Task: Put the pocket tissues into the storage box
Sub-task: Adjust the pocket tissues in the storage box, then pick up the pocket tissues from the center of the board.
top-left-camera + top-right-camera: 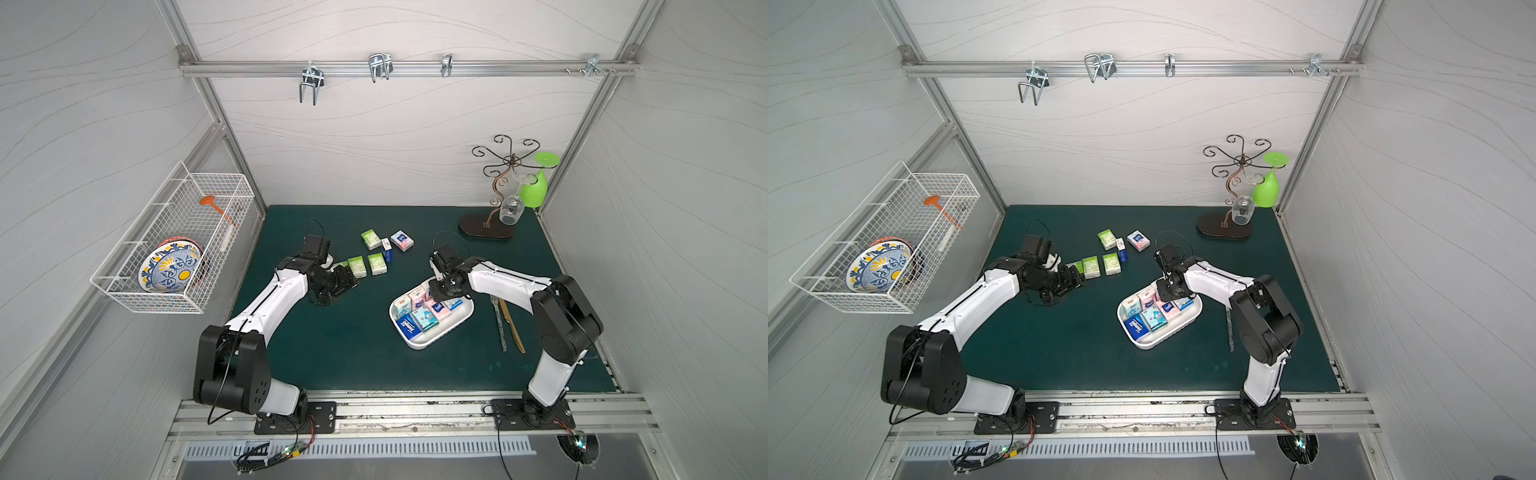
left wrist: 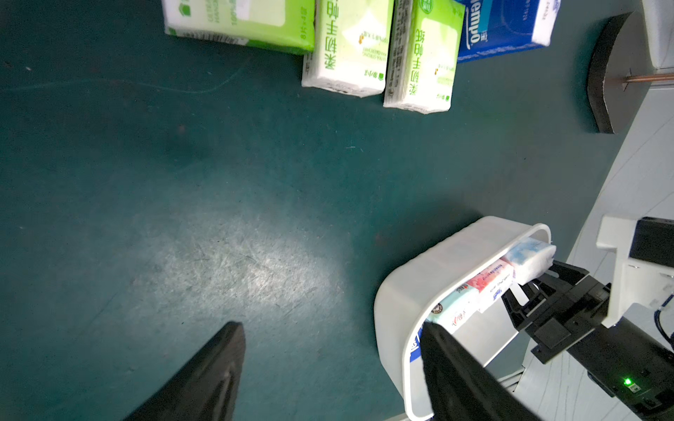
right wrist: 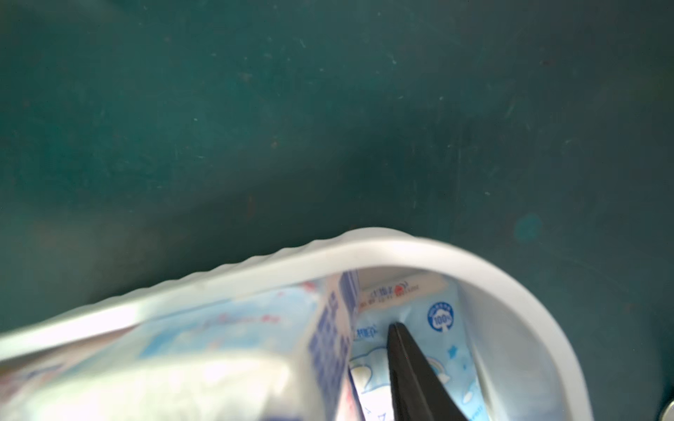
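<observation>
Surface: scratched dark green mat (image 1: pixel 374 365); white wavy walls (image 1: pixel 374 145), aluminium frame.
Pocket tissues (image 1: pixel 419 318): several in the storage box (image 1: pixel 419 344); loose packets (image 1: pixel 377 264) lie farther back.
Left gripper (image 2: pixel 330 326): jaws wide, empty.
Right gripper (image 1: pixel 436 297): over the box; only right wrist view shows a finger (image 3: pixel 408 364) touching a light-blue packet; grip unclear.

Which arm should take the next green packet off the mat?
Left. The left hand, open and empty, sits right beside the green packets on the mat. The right hand is down in the storage box, farther from them.
</observation>
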Robot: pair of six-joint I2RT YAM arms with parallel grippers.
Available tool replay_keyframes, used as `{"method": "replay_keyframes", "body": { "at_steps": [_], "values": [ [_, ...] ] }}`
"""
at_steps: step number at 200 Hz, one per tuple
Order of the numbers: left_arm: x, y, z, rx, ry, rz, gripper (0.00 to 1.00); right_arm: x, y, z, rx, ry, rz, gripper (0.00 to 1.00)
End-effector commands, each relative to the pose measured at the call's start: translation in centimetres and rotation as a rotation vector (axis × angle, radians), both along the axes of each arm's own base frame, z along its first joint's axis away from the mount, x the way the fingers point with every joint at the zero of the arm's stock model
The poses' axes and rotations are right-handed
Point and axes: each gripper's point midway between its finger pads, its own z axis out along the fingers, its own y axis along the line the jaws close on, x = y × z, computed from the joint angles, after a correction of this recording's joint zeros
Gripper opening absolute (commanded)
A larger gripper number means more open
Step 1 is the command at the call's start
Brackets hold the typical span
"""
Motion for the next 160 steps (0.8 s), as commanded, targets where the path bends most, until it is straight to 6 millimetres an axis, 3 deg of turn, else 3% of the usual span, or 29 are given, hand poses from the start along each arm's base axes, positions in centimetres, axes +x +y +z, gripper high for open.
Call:
{"method": "replay_keyframes", "body": {
  "at_steps": [1, 32, 58, 81, 91, 133, 160],
  "values": [
    [0.6, 0.2, 1.4, 0.000, -0.040, 0.001, 0.80, -1.1, -0.9, 1.8, 0.011, 0.001, -0.010, 0.40],
    [1.3, 0.0, 1.6, -0.001, -0.050, -0.008, 0.80, -3.7, -1.3, 5.1, 0.036, -0.005, 0.033, 0.45],
    [2.1, -0.5, 1.9, -0.002, -0.056, -0.022, 0.81, -4.5, -1.6, 7.6, 0.071, -0.039, 0.022, 0.61],
    [3.3, -1.7, 2.4, 0.019, -0.075, -0.048, 0.83, -4.0, -1.4, 9.2, 0.103, -0.068, 0.013, 0.77],
    [4.0, -2.6, 2.7, 0.032, -0.088, -0.070, 0.95, -3.5, -1.2, 9.7, 0.111, -0.077, 0.009, 0.80],
    [7.7, -6.4, 3.1, 0.067, -0.131, -0.140, 0.97, -0.9, -1.5, 11.0, 0.151, -0.117, -0.041, 0.86],
    [10.5, -7.6, 2.6, 0.081, -0.140, -0.147, 0.97, 0.1, -2.5, 11.6, 0.218, -0.116, -0.083, 0.87]
  ]
}}
